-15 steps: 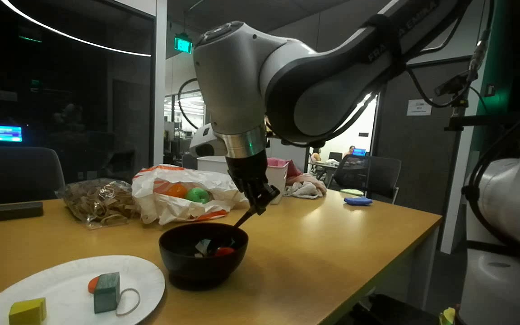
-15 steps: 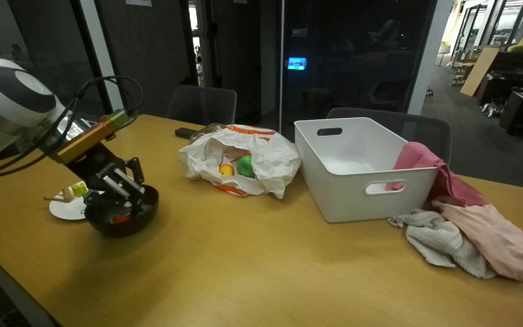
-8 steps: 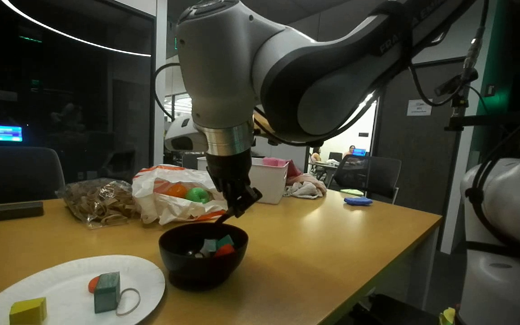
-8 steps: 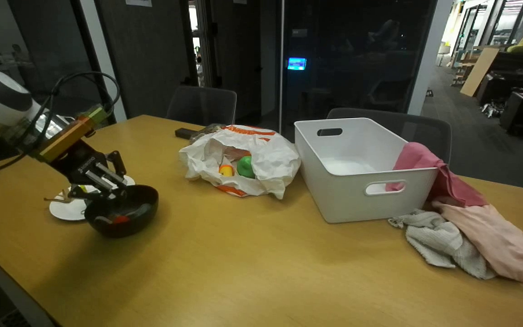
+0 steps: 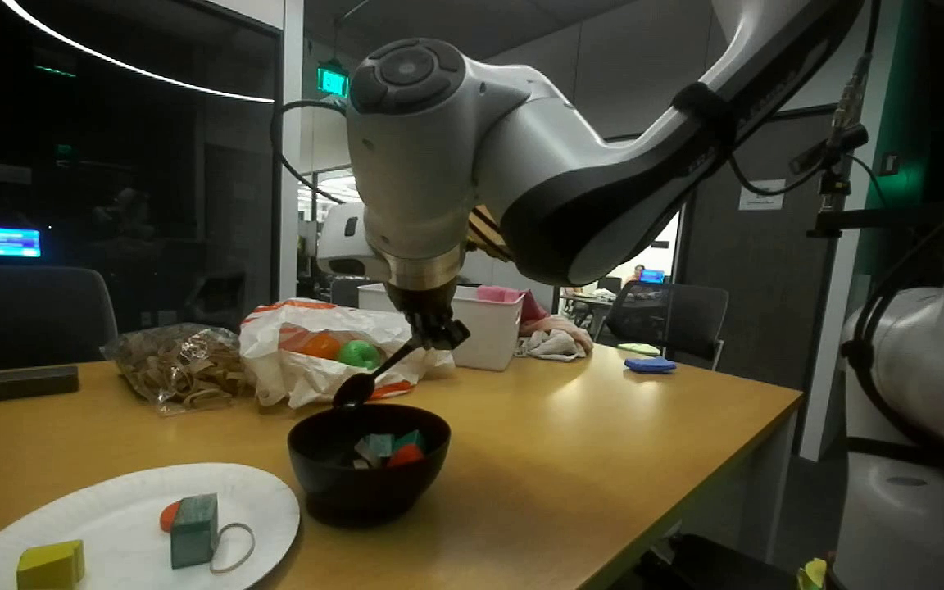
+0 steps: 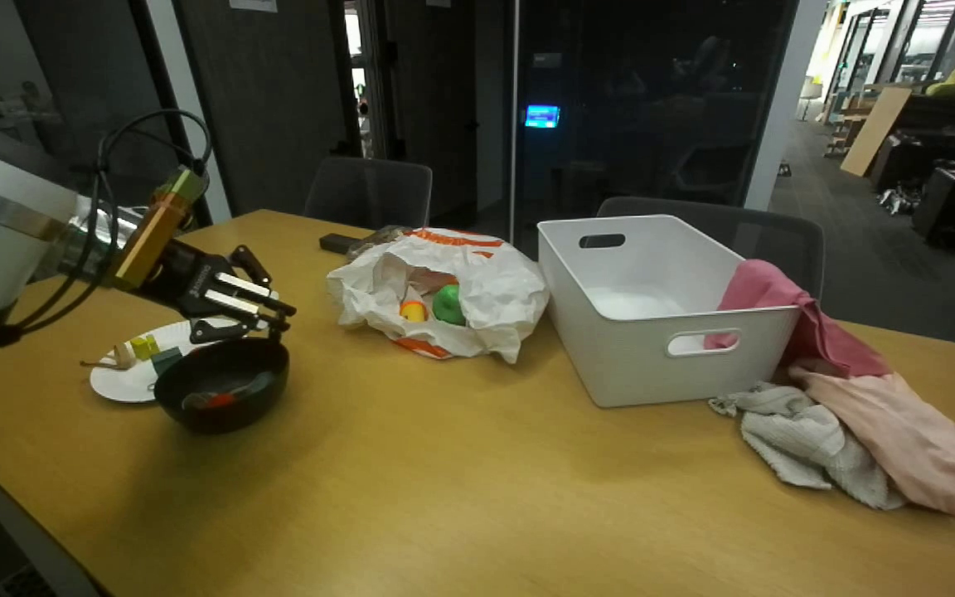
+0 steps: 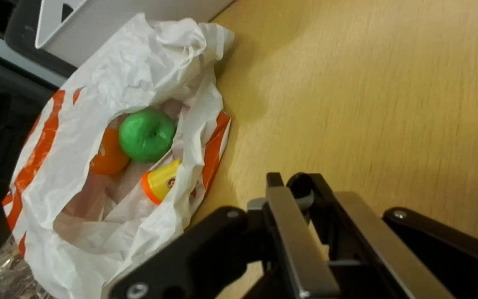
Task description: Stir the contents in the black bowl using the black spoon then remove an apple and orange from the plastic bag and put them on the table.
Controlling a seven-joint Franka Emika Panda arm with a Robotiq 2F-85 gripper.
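Note:
My gripper is shut on the black spoon. The spoon hangs tilted, its head above or just behind the bowl's far rim. In the wrist view the handle's round end sits between the fingertips. The black bowl holds teal blocks and a red piece; it also shows in an exterior view, below the gripper. The white plastic bag lies open, with a green apple, an orange and a yellow tub inside.
A white plate with blocks stands beside the bowl. A white bin stands beside the bag, with a pink cloth over its edge and a grey cloth near it. A clear bag lies beside the plastic bag.
The spoon's head was down in the bowl and is now lifted out of it. The gripper has risen and tilted, its fingertips pointing more toward the bag. The bowl has stayed in place.

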